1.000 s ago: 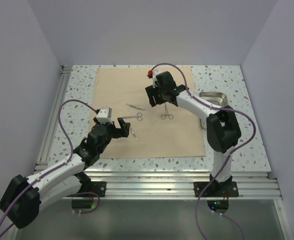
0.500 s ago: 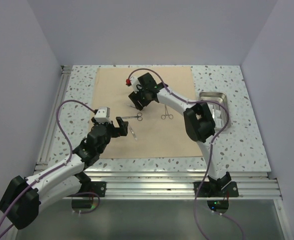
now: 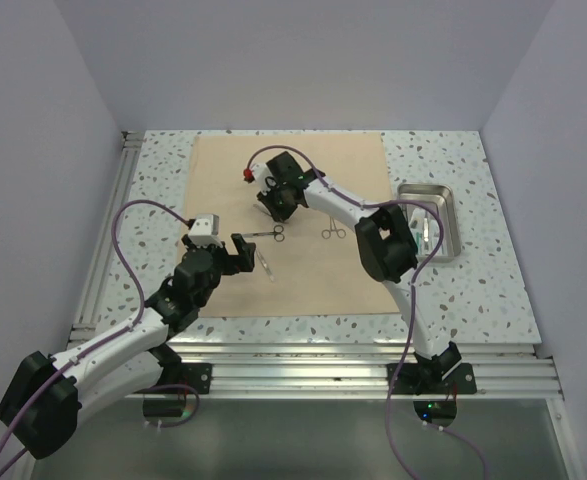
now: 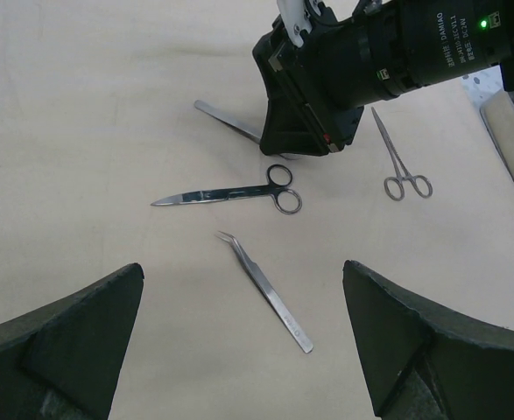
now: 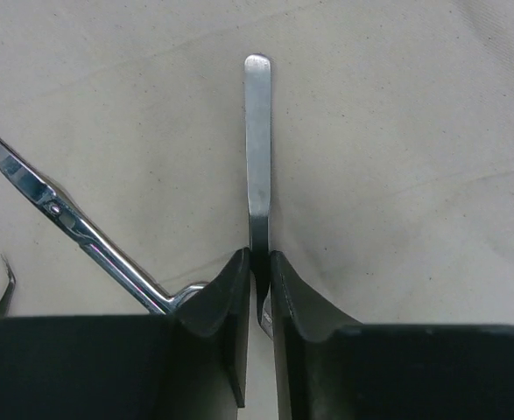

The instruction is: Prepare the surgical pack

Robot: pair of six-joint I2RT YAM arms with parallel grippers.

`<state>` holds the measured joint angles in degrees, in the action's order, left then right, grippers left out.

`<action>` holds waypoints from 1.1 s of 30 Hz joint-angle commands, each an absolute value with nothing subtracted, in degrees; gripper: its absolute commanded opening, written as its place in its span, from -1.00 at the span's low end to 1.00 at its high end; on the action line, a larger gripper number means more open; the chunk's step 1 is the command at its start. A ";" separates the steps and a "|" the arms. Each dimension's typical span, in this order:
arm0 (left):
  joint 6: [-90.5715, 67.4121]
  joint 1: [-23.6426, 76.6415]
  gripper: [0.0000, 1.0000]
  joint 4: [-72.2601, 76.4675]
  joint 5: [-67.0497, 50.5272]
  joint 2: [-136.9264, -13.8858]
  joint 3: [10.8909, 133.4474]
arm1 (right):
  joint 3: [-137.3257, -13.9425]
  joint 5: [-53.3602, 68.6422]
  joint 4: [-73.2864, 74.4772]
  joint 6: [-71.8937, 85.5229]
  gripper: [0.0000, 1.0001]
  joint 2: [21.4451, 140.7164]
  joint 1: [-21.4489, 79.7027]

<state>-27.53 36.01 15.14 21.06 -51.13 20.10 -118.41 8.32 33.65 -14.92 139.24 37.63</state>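
A tan cloth sheet [image 3: 303,275] lies flat on the speckled table. On it are small scissors [image 3: 271,232], ring-handled forceps [image 3: 333,232], curved tweezers [image 3: 264,264] and straight forceps [image 5: 257,131]. My right gripper [image 5: 259,255] is down on the cloth, shut on the straight forceps, whose blunt end sticks out ahead of the fingers. The scissors [image 5: 64,219] lie just to its left. My left gripper [image 4: 242,267] hovers wide open over the curved tweezers [image 4: 265,289], touching nothing. A shiny steel tray [image 3: 443,195] stands off the cloth at the right.
Bare speckled tabletop [image 3: 473,290] surrounds the cloth. Aluminium rails [image 3: 303,355] run along the near and left edges. The right arm [image 3: 383,240] reaches across the cloth's right half, and its purple cable loops above the cloth's far part.
My right gripper swung left from above the ring-handled forceps to the straight forceps, dropped onto the cloth and closed on them. The left arm stayed still.
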 commanded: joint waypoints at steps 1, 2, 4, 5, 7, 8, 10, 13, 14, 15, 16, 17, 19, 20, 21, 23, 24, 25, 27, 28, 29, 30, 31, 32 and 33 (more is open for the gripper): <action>-28.04 35.77 1.00 16.08 21.88 -50.71 20.74 | -119.36 8.35 32.97 -15.21 -0.74 137.99 37.97; -28.04 35.68 1.00 16.08 21.88 -50.80 20.74 | -118.40 8.70 32.35 -15.12 -0.75 136.77 37.97; -27.95 35.68 1.00 16.08 21.80 -50.71 20.74 | -117.16 9.67 30.24 -14.42 -0.77 135.01 37.97; -27.86 35.68 1.00 16.08 21.80 -50.71 20.74 | -115.50 9.58 29.36 -14.24 -0.78 133.00 38.06; -27.95 35.68 1.00 16.08 21.62 -50.71 20.74 | -112.87 9.15 26.56 -13.45 -0.80 130.53 37.71; -27.86 35.68 1.00 16.08 21.62 -50.80 20.74 | -111.89 8.97 25.67 -13.10 -0.80 129.39 37.62; -27.95 35.68 1.00 16.08 21.45 -50.80 20.74 | -108.74 8.70 22.96 -11.43 -0.81 125.17 36.66; -27.95 35.68 1.00 16.08 21.09 -50.80 20.74 | -103.30 7.04 20.14 -8.80 -0.82 118.60 34.29; -27.95 35.68 1.00 16.17 20.92 -50.63 20.74 | -101.53 5.81 19.43 -8.01 -0.82 116.91 33.32; -27.95 35.68 1.00 16.08 20.74 -50.63 20.74 | -99.69 5.45 18.81 -6.34 -0.82 115.24 32.35; -27.95 35.77 1.00 16.08 20.66 -50.63 20.74 | -95.75 5.10 17.50 -5.46 -0.81 111.48 30.08; -27.95 35.68 1.00 16.17 20.48 -50.62 20.74 | -93.63 5.18 16.97 -4.67 -0.82 109.79 28.67; -28.04 35.68 1.00 16.17 20.13 -50.54 20.74 | -89.32 4.75 15.48 -2.82 -0.83 106.01 24.11; -28.04 35.68 1.00 16.17 19.87 -50.54 20.74 | -85.03 4.49 14.95 -2.20 -0.85 102.43 22.43; -28.12 35.77 1.00 16.17 19.60 -50.54 20.74 | -82.73 4.40 14.33 -0.98 -0.88 100.57 20.59; -28.21 35.68 1.00 16.17 19.16 -50.36 20.74 | -76.57 4.75 12.84 -0.44 -0.90 95.48 14.87; -28.21 35.68 1.00 16.26 18.99 -50.19 20.66 | -74.73 4.57 12.40 2.43 -0.92 94.14 13.11; -28.30 35.77 1.00 16.35 18.81 -50.10 20.65 | -72.97 4.31 11.70 3.16 -0.92 92.74 9.44; -28.39 35.68 1.00 16.44 18.28 -50.10 20.65 | -68.83 3.17 11.69 6.13 -0.92 90.54 6.61; -28.39 35.68 1.00 16.52 18.11 -50.10 20.65 | -67.86 2.29 11.78 7.20 -0.91 90.27 4.42; -28.39 35.68 1.00 16.52 17.93 -50.18 20.74 | -65.94 0.11 11.86 8.34 -0.91 90.18 3.70; -28.39 35.68 1.00 16.61 17.76 -50.27 20.74 | -64.96 0.18 11.78 10.09 -0.91 90.00 2.91; -28.39 35.68 1.00 16.61 17.75 -50.27 20.74 | -63.30 -0.96 11.43 10.80 -0.91 90.00 1.33; -28.39 35.77 1.00 16.61 17.49 -50.27 20.74 | -62.76 -1.58 11.25 11.59 -0.91 90.00 0.80; -28.39 35.68 1.00 16.52 17.49 -50.27 20.66 | -62.23 -1.76 11.34 11.69 -0.91 90.35 0.18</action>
<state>-27.73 36.01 15.16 18.20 -50.89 20.10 -63.94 0.69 13.19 7.03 91.46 1.04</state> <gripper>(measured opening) 0.997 0.138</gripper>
